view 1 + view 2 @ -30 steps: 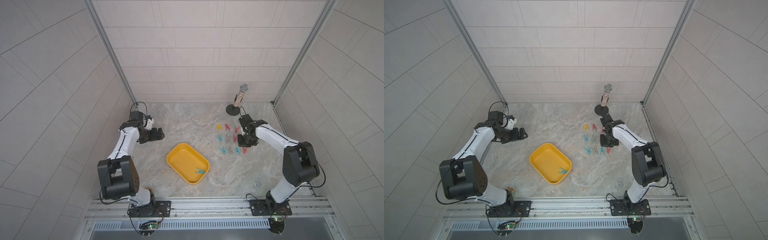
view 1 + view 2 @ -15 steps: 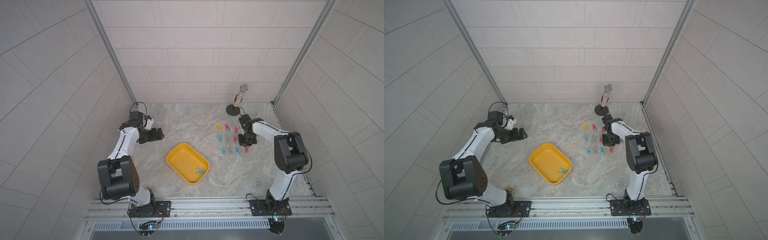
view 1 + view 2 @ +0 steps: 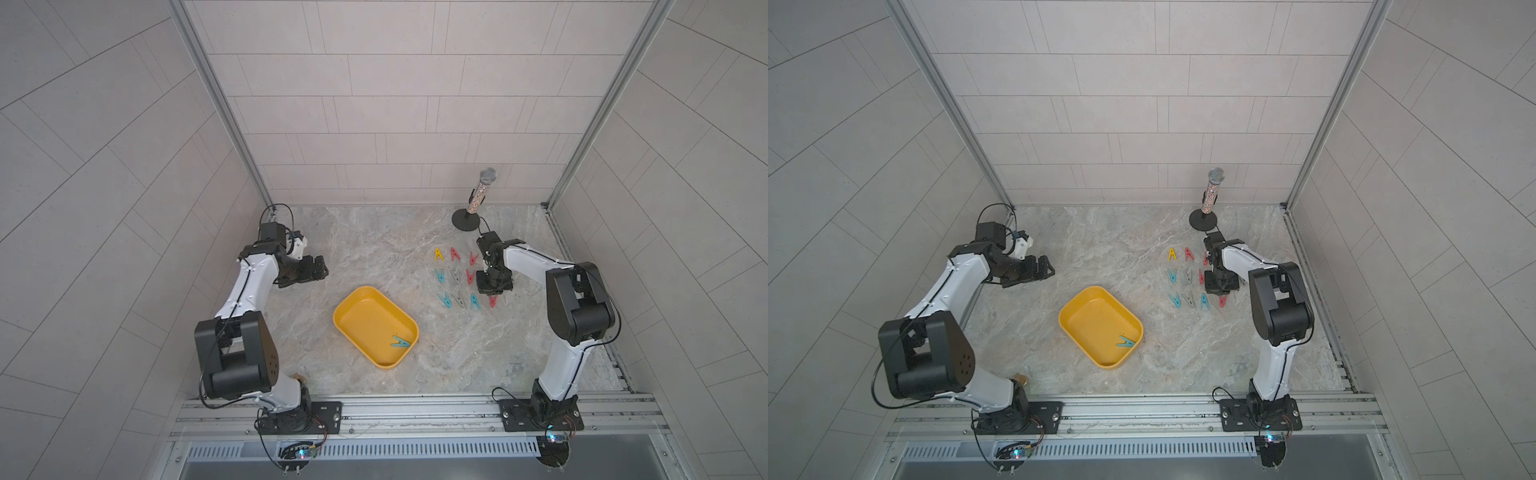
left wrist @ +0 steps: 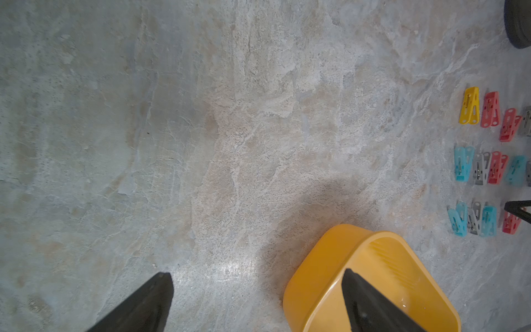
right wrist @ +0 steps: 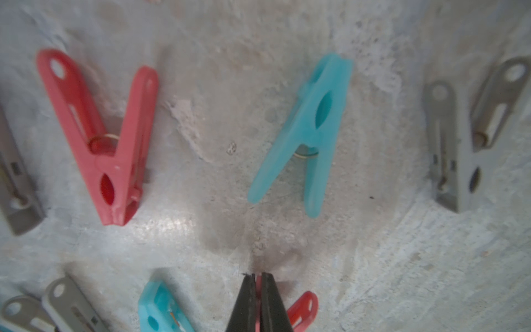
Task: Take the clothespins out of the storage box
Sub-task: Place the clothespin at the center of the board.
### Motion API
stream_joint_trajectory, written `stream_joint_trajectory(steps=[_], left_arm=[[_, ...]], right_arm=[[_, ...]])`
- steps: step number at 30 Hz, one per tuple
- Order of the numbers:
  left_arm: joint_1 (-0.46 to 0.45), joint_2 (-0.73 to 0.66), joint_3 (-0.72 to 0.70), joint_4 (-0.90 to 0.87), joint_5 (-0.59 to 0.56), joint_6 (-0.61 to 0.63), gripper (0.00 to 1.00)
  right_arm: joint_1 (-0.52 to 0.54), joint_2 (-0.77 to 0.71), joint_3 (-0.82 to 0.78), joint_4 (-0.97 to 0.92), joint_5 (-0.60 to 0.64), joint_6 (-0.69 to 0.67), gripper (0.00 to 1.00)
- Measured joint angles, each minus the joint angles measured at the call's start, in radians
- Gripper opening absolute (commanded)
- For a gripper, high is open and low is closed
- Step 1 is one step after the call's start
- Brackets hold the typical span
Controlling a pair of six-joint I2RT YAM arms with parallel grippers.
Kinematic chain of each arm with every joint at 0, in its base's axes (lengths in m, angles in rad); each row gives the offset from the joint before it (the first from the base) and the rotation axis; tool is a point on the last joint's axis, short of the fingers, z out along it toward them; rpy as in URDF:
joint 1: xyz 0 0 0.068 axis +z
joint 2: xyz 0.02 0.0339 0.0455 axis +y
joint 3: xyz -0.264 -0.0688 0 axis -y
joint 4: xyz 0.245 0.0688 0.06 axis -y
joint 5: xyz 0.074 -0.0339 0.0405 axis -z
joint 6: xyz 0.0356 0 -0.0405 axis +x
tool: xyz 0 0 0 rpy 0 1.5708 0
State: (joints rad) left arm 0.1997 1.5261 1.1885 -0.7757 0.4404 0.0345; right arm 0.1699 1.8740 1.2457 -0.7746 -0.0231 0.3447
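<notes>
We see the right end effector pressed together on a red clothespin, at the end of the row nearest the robot's base among the clothespins laid out on the counter. One teal clothespin lies in the yellow box. The left end effector hangs spread wide, apart from the box.

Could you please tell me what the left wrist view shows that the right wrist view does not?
Only the left wrist: the box, the yellow peg and the open left gripper. Both: the right gripper at a red peg, and red, teal and grey pegs in rows on the table.
</notes>
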Motion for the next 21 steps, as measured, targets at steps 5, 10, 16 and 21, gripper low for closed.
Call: stream_joint_trajectory(steps=[5, 10, 16, 21], left_arm=[[0.0, 0.0, 0.0, 0.0, 0.0, 0.0, 1.0], [0.0, 0.0, 0.0, 0.0, 0.0, 0.0, 1.0], [0.0, 0.0, 0.0, 0.0, -0.001, 0.0, 1.0], [0.0, 0.0, 0.0, 0.0, -0.019, 0.004, 1.0]], right_arm=[[0.0, 0.0, -0.011, 0.006, 0.003, 0.0, 0.17], [0.002, -0.002, -0.011, 0.008, 0.006, 0.005, 0.26], [0.022, -0.053, -0.01, -0.017, 0.007, 0.005, 0.35], [0.071, -0.188, 0.013, -0.032, 0.006, 0.001, 0.35]])
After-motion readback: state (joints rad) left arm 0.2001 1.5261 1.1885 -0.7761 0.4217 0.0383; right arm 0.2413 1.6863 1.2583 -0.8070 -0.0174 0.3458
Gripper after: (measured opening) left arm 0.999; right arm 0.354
